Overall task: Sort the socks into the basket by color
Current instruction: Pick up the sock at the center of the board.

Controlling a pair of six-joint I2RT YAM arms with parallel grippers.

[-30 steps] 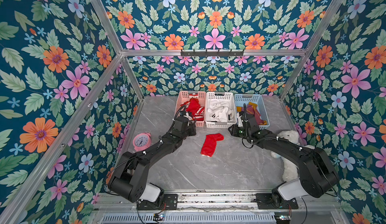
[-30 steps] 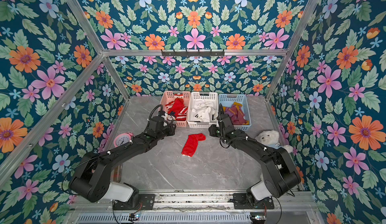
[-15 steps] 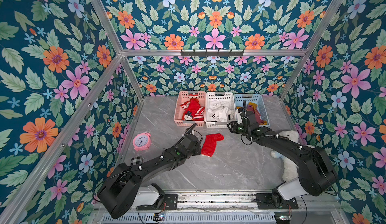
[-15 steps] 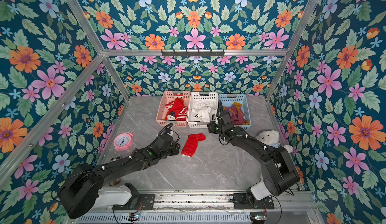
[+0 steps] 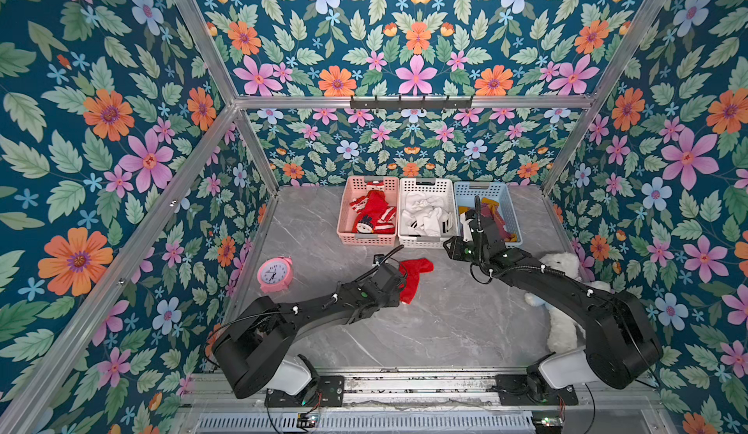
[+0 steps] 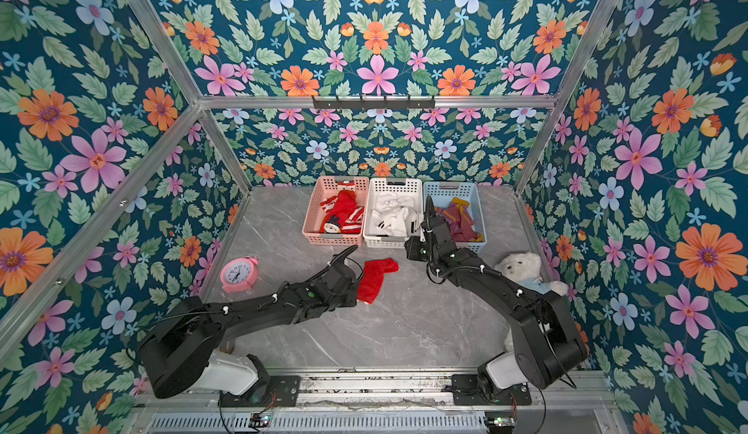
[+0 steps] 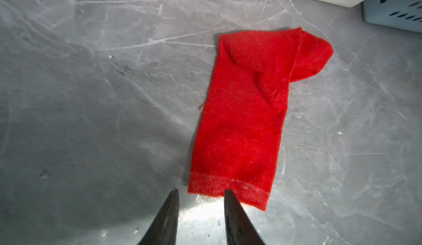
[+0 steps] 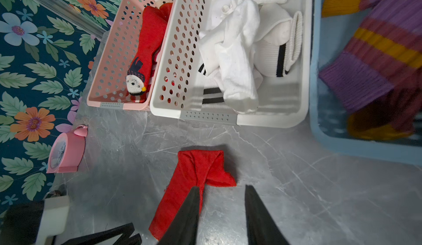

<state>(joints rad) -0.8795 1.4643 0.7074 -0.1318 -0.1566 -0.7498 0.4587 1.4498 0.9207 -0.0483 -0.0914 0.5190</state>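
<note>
Both my arms stretch forward over the surface [image 5: 425, 330]. My left fingers [image 7: 169, 218] are spread and empty at the cuff of the red sock [image 7: 246, 118] lying flat; my right fingers [image 8: 258, 216] are spread and empty near the baskets. Pink basket [image 5: 366, 241] holds red socks [image 5: 374, 209], white basket [image 5: 419, 241] white socks [image 5: 425, 213], blue basket [image 6: 449, 191] maroon-purple socks [image 6: 459, 219].

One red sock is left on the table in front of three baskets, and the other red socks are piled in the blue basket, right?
Not quite: the other red socks are piled in the pink basket, not the blue basket, as both top views show. One red sock does lie on the table in front of the three baskets.
</note>
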